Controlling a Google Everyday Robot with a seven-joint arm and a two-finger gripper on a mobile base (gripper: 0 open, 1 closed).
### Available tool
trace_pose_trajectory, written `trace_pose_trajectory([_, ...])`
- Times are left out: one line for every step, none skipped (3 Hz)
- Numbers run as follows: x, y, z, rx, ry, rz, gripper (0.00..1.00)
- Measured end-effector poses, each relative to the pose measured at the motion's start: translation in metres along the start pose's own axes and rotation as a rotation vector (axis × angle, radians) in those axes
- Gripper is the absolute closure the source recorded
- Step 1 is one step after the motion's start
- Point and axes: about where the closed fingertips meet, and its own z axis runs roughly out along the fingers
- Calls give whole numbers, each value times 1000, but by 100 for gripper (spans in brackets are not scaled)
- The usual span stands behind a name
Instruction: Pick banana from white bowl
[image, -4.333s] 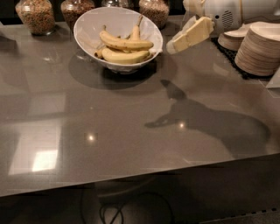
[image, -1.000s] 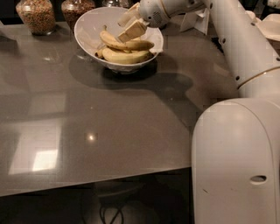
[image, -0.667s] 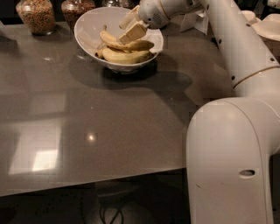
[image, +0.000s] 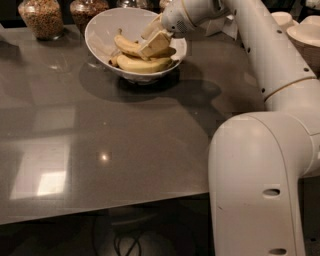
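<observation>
The white bowl (image: 102, 22) stands at the back of the grey table (image: 100, 150) and holds several bananas. The long slender yellow banana (image: 127, 46) lies across the top of the pile, above a thicker, paler banana (image: 142, 64). My gripper (image: 153, 39) reaches down into the bowl from the right. It sits right over the middle of the slender banana and hides that part of it. The white arm (image: 260, 55) stretches from the front right to the bowl.
Two glass jars of grains (image: 42, 17) (image: 86, 11) stand behind the bowl at the back left. Stacked pale plates (image: 306, 36) and small bowls (image: 283, 19) are at the back right. My arm's bulky base link (image: 260, 190) fills the front right.
The gripper has swung from the right of the bowl into it. Over the last second it has sunk slightly onto the bananas. The bowl has not moved.
</observation>
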Motion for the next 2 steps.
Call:
trace_pose_trajectory([13, -2, 2, -3, 27, 19, 44])
trace_pose_trajectory([24, -4, 2, -4, 49, 33, 45])
